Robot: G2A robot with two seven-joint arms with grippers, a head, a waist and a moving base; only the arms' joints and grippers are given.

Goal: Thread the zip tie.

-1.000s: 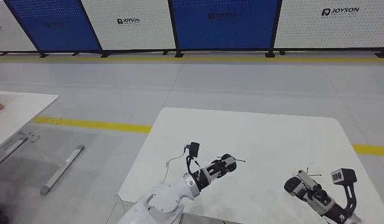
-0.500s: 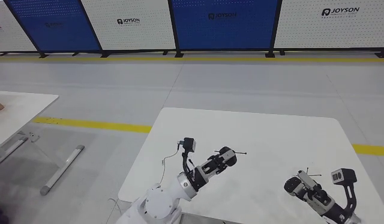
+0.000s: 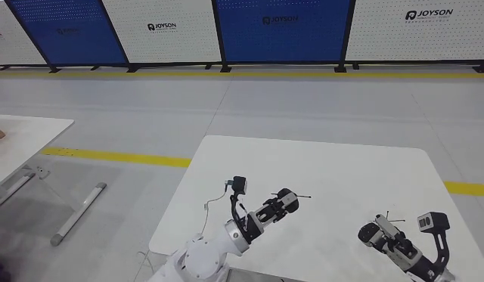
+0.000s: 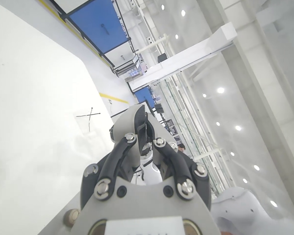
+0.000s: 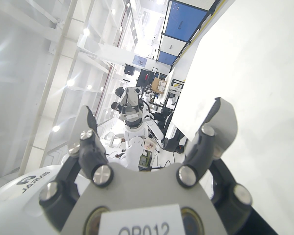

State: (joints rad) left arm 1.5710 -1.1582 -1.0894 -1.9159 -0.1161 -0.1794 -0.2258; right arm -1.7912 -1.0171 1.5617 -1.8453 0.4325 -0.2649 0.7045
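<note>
A thin black zip tie sticks out from the tip of my left gripper, which is shut on it well above the white table near the front edge. In the left wrist view the left gripper shows its fingers pressed together. Two more thin black ties lie crossed on the table, close to my right gripper at the front right. The right gripper stands open with nothing between its fingers, beside the table's surface.
The table's front edge runs close to both arms. A second white table stands off to the left across the floor. Blue and white panels close off the far side of the room.
The left gripper lifted slightly with the zip tie and turned a little, then settled back a touch. The right arm stayed put.
</note>
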